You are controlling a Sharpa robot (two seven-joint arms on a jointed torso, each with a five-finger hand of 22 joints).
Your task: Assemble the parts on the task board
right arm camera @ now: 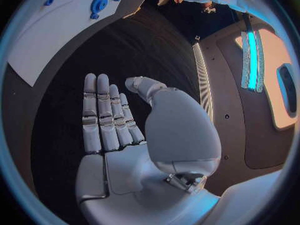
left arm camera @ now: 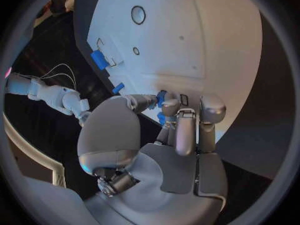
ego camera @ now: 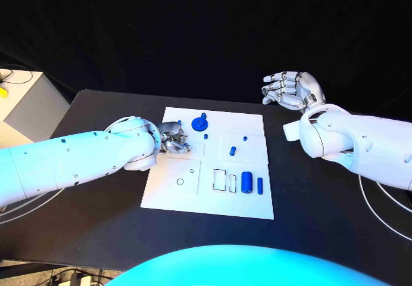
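White task board (ego camera: 172,193) sits dead centre on the black table (ego camera: 94,232), long side running away from the robot. Left hand (ego camera: 172,142) is over the board's 9 o'clock edge, fingers curled in tight, and in the left wrist view they look pinched on a small blue part (left arm camera: 161,99) right at the board's edge (left arm camera: 187,15), so I'd call that held. Just past it, toward 12 o'clock on the board, there's a blue gear-looking round part (ego camera: 200,124) with a little knob on top. Near the middle are a couple of tiny blue bits, one a short peg (ego camera: 231,151). Down at about 5 o'clock on the board a fat blue cylinder (ego camera: 247,182) lies next to a thin blue pin (ego camera: 260,185), both beside some outlined slots. Right hand (ego camera: 292,89) is way off the board out at 2 o'clock, hovering above the table, part open, fingers half curled and side by side with the thumb bent in towards them, holding nothing (right arm camera: 109,117).
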